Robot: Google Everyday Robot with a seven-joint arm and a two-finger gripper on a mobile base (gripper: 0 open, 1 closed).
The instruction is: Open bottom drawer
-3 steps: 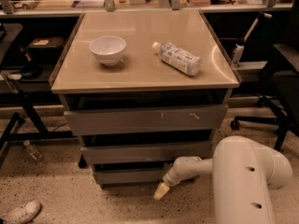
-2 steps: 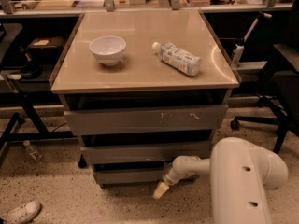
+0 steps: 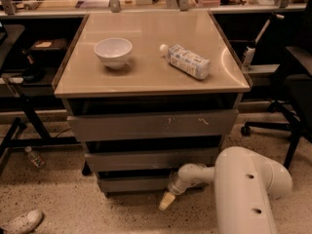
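Note:
The bottom drawer (image 3: pixel 134 184) is the lowest and narrowest of three grey handle-less drawers under a beige tabletop; its plain flat front sits just above the floor. Above it are the middle drawer (image 3: pixel 146 159) and the widest top drawer (image 3: pixel 151 125) with white scratch marks. My white arm (image 3: pixel 243 189) reaches in from the lower right. My gripper (image 3: pixel 166 200) hangs by the floor just in front of and below the bottom drawer's right part, its tan tip pointing down-left.
A white bowl (image 3: pixel 113 51) and a lying plastic bottle (image 3: pixel 187 61) are on the tabletop (image 3: pixel 151 77). Office chair legs (image 3: pixel 273 126) stand at right, a dark stand (image 3: pixel 24 126) at left. A small bottle (image 3: pixel 35 157) and a white shoe (image 3: pixel 22 222) lie on the floor.

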